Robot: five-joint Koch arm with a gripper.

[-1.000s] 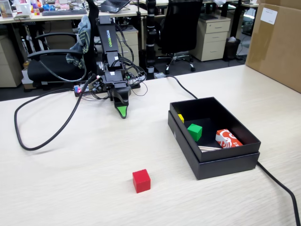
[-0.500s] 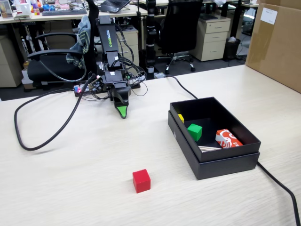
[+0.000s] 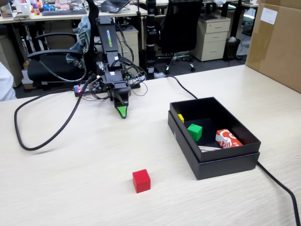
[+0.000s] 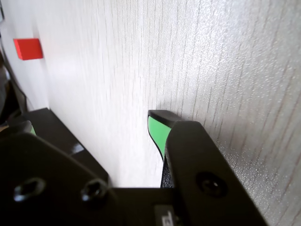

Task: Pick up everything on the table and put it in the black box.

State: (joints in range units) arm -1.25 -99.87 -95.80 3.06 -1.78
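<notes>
The red cube [image 3: 141, 181] lies alone on the beige table [image 3: 70, 179], near the front in the fixed view. It also shows in the wrist view [image 4: 28, 49], far off at the top left. The black box [image 3: 214, 162] stands to the right of the cube. It holds a green cube [image 3: 194, 132], a small yellow piece [image 3: 181, 117] and a red-and-white packet [image 3: 227, 139]. My gripper [image 3: 122, 113] points down just above the table at the back, far from the cube. In the wrist view my gripper [image 4: 91, 123] is empty and its green-padded jaws stand wide apart.
A thick black cable [image 3: 51, 132] loops across the table left of the arm. Another cable [image 3: 277, 183] runs past the box's right side. A big brown carton [image 3: 277, 42] stands at the back right. Office chairs and desks lie beyond the table.
</notes>
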